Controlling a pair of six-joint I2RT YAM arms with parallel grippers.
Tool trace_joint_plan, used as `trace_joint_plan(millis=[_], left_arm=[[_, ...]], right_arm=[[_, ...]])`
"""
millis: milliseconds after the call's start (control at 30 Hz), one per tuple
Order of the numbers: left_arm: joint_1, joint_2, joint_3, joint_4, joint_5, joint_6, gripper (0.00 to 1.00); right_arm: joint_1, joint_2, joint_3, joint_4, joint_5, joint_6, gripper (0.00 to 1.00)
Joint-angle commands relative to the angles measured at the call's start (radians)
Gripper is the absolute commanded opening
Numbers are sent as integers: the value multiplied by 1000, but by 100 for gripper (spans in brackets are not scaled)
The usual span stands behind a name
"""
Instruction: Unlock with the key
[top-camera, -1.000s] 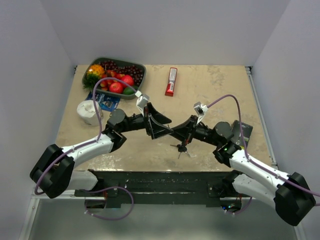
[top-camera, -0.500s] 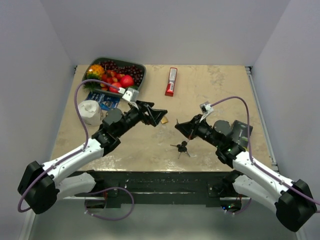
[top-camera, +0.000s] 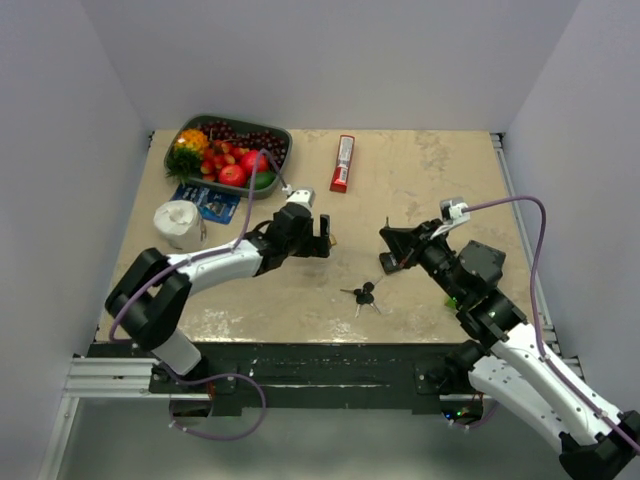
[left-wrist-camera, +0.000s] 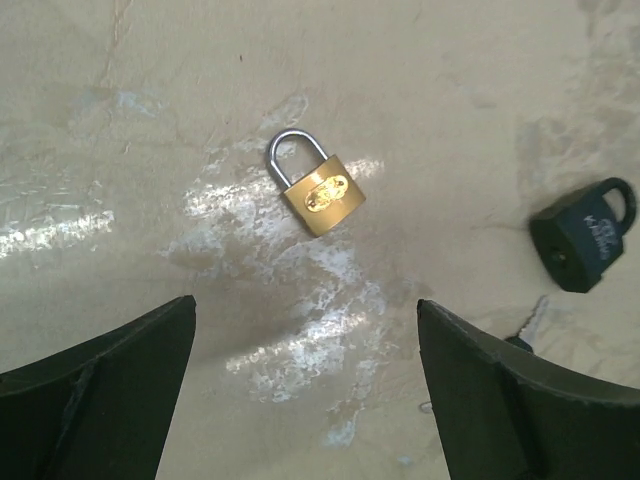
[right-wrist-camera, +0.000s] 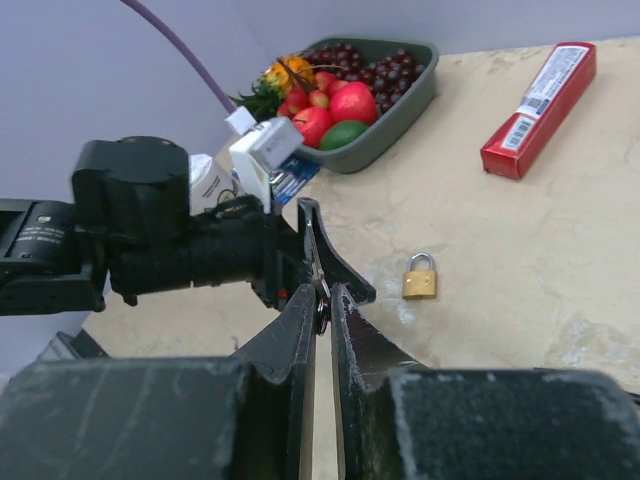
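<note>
The left gripper (left-wrist-camera: 305, 310) is wide open over the brass padlock (left-wrist-camera: 318, 195), the right gripper (right-wrist-camera: 323, 298) is almost closed, and the black padlock's (left-wrist-camera: 580, 238) writing is blurry.

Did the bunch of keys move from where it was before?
No. The bunch of black-headed silver keys lies where it did, still just as far below the red rectangular box.

1. Top external: far off, high beyond the 6 o'clock edge of the table (top-camera: 430, 190), looking steeply down over all of it.
2. Left wrist: close, facing almost straight down; brass padlock (left-wrist-camera: 318, 195) just above centre.
3. Right wrist: low, slanting toward the fruit tray (right-wrist-camera: 400, 125) at the table's 11 o'clock.
4. All three share that padlock.
</note>
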Motion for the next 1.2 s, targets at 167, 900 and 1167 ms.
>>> trace_joint_plan(millis=[167, 900, 1167], left_arm=[[-4, 258, 256, -183, 35, 21, 99], [25, 435, 365, -22, 162, 105, 99], [19, 426, 392, -166, -34, 108, 99]], right_arm=[[-2, -43, 9, -83, 38, -14, 0], [-2, -34, -11, -74, 24, -11, 0], [-1, -20, -19, -51, 18, -5, 0]])
